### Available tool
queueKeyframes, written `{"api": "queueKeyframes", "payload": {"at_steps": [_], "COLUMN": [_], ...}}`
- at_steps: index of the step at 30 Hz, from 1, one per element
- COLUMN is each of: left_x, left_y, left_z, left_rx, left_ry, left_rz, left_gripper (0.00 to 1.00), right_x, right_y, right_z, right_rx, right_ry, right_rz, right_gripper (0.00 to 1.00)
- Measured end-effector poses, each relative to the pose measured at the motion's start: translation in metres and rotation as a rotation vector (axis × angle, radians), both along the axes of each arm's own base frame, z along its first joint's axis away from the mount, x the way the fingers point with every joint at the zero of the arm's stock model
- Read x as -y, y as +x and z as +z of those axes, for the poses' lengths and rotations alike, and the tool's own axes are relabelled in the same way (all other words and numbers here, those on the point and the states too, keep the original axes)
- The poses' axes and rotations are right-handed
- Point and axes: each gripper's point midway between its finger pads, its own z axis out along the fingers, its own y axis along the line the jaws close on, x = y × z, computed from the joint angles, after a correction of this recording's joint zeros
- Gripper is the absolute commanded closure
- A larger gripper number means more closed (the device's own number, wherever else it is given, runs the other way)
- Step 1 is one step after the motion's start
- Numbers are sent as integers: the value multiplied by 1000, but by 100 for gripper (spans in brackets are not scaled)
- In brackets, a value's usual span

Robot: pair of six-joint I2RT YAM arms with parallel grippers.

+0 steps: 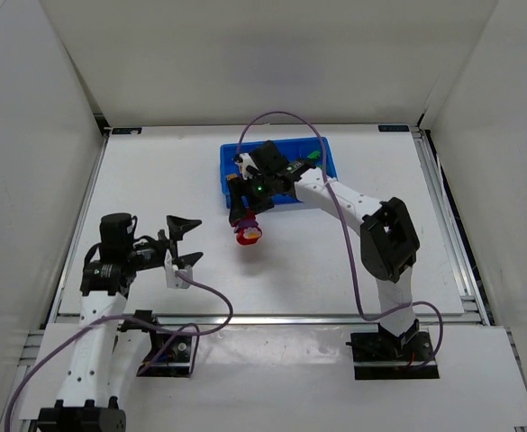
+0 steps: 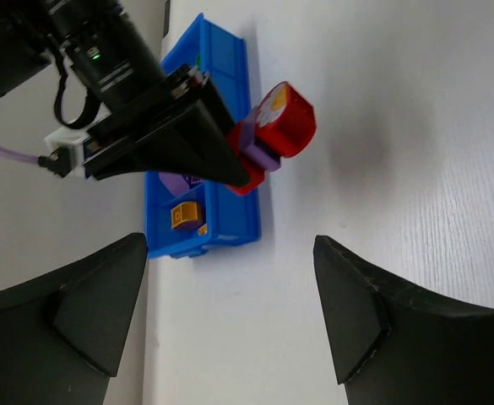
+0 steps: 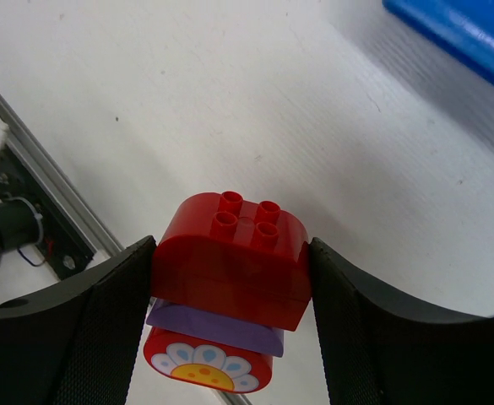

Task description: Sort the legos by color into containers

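Note:
My right gripper [image 1: 245,219] is shut on a lego stack [image 1: 248,233]: a red studded brick [image 3: 230,261], a purple layer [image 3: 213,323] and a red piece with a flower print [image 3: 203,369]. It holds the stack just in front of the near left corner of the blue tray [image 1: 225,176]. In the left wrist view the stack [image 2: 282,125] shows beside the tray [image 2: 230,228], which holds a yellow-orange brick [image 2: 185,217] and a purple brick [image 2: 176,182]. A green piece [image 1: 312,155] shows in the tray's far end. My left gripper [image 1: 183,243] is open and empty, well left of the stack.
White walls enclose the white table. A metal rail [image 3: 52,186] runs along the table's near edge. The right arm [image 1: 353,207] reaches across the tray's near side, and its purple cable [image 1: 286,115] arches over the tray.

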Motion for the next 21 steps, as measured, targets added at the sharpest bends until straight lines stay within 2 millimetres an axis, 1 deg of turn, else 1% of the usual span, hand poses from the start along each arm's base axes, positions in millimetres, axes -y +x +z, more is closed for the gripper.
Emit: {"api": "queueKeyframes", "payload": {"at_steps": [2, 4, 9, 12, 16, 21], "left_x": [3, 9, 35, 48, 63, 74], "left_y": [5, 11, 15, 15, 12, 9], "left_z": [-5, -5, 0, -3, -12, -19], "left_rx": [-10, -23, -5, 4, 1, 16], "left_ry": [3, 1, 20, 33, 53, 82], "left_rz": [-35, -76, -214, -278, -350, -405], "left_gripper": [12, 13, 12, 12, 12, 14], "right_x": [-4, -10, -23, -27, -29, -32], "right_y": [6, 10, 13, 10, 6, 1], "right_z": [4, 8, 13, 12, 14, 17], "right_rx": [-12, -24, -65, -98, -136, -170], "right_ry": [18, 36, 75, 88, 103, 120], "right_rz": [-18, -27, -39, -43, -46, -47], "right_gripper": [100, 100, 100, 100, 100, 100]}}
